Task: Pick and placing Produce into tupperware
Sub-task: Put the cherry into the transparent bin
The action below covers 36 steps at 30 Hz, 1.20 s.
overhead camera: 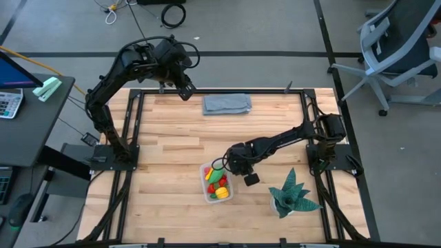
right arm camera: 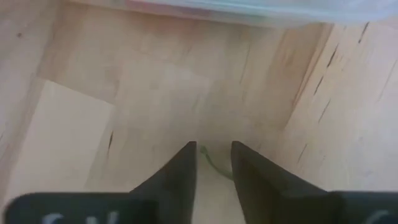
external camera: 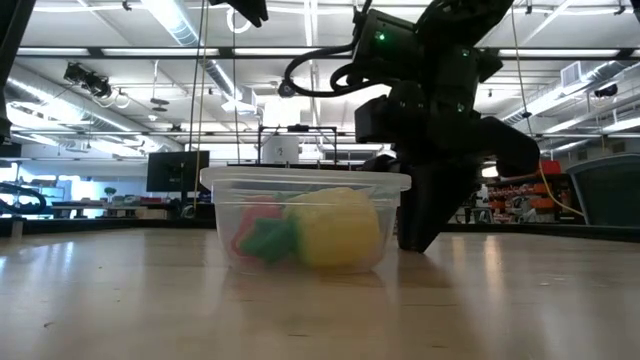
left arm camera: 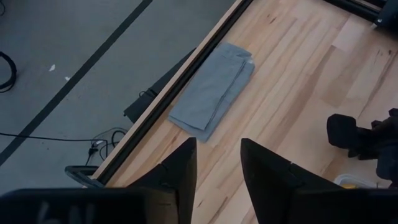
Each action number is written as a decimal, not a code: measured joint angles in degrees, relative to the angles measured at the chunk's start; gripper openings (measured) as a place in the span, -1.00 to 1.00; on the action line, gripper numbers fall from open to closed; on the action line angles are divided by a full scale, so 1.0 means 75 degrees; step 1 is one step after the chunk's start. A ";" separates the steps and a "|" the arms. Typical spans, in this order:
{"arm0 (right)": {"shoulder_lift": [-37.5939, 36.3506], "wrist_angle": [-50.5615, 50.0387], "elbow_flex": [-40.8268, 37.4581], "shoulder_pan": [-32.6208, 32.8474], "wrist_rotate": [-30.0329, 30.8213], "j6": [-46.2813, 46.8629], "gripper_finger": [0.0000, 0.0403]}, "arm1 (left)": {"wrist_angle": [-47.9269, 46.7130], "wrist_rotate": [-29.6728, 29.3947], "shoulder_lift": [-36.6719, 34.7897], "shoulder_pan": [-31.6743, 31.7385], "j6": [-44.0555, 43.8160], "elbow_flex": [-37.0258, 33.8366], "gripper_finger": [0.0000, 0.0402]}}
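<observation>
The clear tupperware point(overhead camera: 216, 182) sits on the near middle of the table and holds produce point(overhead camera: 218, 186): a yellow lemon point(external camera: 335, 230), a green piece point(external camera: 268, 240) and red ones. My right gripper point(overhead camera: 225, 164) stands just to the right of the tub, pointing down at the table, open by a narrow gap point(right arm camera: 214, 149). A thin green stem point(right arm camera: 212, 165) lies on the wood between its fingertips; what the stem belongs to is hidden. My left gripper point(overhead camera: 185, 88) waits open, raised over the table's far left edge point(left arm camera: 217, 149). My right gripper comes from above, pointing down, with its fingers point(right arm camera: 186, 163) on either side of the thin green stem point(right arm camera: 209, 160) on the table. I cannot tell whether they touch it.
A folded grey cloth point(overhead camera: 227, 103) lies at the table's far edge, also in the left wrist view point(left arm camera: 214, 93). A green spiky potted plant point(overhead camera: 293, 196) stands near the right near corner. Dark frame rails point(overhead camera: 134, 131) run along the table's sides.
</observation>
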 joint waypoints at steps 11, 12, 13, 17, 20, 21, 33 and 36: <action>-0.0283 -0.0062 0.0572 0.0006 -0.0035 0.0543 -0.95 | -0.0001 -0.0002 0.0000 0.0000 -0.0020 0.0003 -0.32; -0.0365 -0.0076 0.0702 0.0006 -0.0021 0.0715 -0.97 | -0.0002 0.0001 0.0000 0.0000 -0.0020 0.0003 -0.32; -0.0460 -0.0103 0.0816 0.0006 0.0006 0.0852 -0.98 | 0.0002 0.0001 0.0000 0.0000 -0.0020 0.0003 -0.32; -0.0889 -0.0133 0.1408 -0.0002 0.0146 0.1335 -0.98 | -0.0001 -0.0002 0.0000 0.0000 -0.0015 0.0003 -0.33; -0.1246 0.0072 0.1876 -0.0042 0.0185 0.1465 -0.98 | -0.0001 -0.0002 0.0000 0.0000 -0.0012 0.0003 -0.36; -0.1311 0.0221 0.1973 -0.0044 0.0181 0.1387 -0.98 | 0.0000 -0.0002 0.0000 0.0000 -0.0009 0.0003 -0.36; -0.0526 0.1911 0.2115 -0.0044 -0.1493 0.1663 -0.99 | 0.0069 0.0001 -0.0114 0.0213 0.0000 0.0026 -0.32; -0.0312 0.2729 0.2129 -0.0038 -0.1899 0.1680 -0.99 | 0.0063 -0.0002 -0.0117 0.0303 -0.0003 0.0026 -0.32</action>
